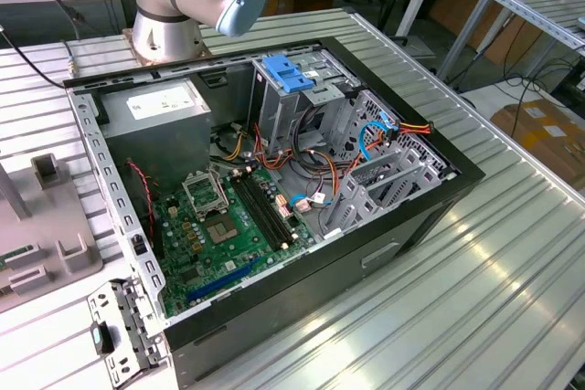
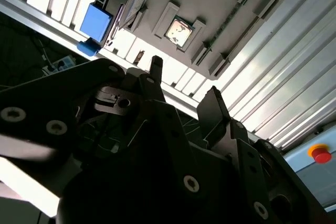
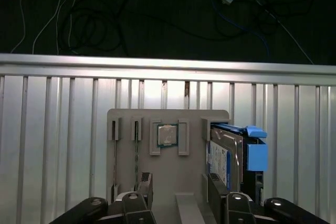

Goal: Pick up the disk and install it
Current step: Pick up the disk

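Observation:
The disk (image 3: 227, 162) stands on edge in a slot at one side of a grey holder plate (image 3: 168, 121). It is dark metal with a white and blue label, and a blue plastic carrier frame (image 3: 255, 153) edges it. The second wrist view shows that blue frame (image 2: 96, 22) at the plate's far end. My gripper (image 3: 179, 188) hovers over the plate's near edge, open, with nothing between its dark fingers (image 3: 214, 183). The disk lies just beside one finger, outside the gap. In the second wrist view the gripper (image 2: 185, 80) is open too.
A processor chip (image 3: 167, 135) sits in the holder plate's middle pocket. The open computer case (image 1: 454, 191) lies on the ribbed metal table, with a light-blue bracket (image 1: 288, 73) on its drive cage, a grey power-supply box (image 1: 160, 121) and loose cables (image 1: 320, 171). The arm's base (image 1: 169, 6) stands behind it.

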Controlling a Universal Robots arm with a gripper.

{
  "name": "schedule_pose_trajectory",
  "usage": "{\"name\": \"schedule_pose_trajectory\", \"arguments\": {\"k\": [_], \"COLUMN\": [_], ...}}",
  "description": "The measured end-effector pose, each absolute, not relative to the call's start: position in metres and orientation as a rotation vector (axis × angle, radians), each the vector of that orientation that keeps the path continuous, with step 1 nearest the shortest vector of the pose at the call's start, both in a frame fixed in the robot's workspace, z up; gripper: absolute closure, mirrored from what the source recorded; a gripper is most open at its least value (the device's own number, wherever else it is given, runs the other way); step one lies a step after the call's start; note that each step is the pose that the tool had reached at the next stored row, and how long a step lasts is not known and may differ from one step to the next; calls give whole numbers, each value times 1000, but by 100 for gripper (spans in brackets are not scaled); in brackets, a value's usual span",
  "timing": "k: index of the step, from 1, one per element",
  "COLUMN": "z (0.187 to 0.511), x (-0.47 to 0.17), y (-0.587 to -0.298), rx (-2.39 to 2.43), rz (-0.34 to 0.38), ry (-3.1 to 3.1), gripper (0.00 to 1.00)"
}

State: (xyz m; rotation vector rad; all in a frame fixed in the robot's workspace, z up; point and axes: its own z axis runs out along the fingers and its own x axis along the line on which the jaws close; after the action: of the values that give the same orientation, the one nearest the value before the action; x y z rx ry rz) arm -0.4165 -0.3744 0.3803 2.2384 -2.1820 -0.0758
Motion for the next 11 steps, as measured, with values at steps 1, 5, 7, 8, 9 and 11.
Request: {"name": "schedule_pose_trajectory", "arguments": {"k": [1,5,7,8,9,11], "z": [380,380,380,380,380,380], "x": [-417,-417,-417,-417,-417,-417], "y": [-374,-374,-374,-374,-374,-373], "rx": [2239,2240,2240,2240,2241,2240], "rz": [-76,-76,-76,-76,-76,-76], "ry": [-2181,-2180,-2180,-2180,-2180,-2180], "gripper": [46,46,46,46,46,46]}}
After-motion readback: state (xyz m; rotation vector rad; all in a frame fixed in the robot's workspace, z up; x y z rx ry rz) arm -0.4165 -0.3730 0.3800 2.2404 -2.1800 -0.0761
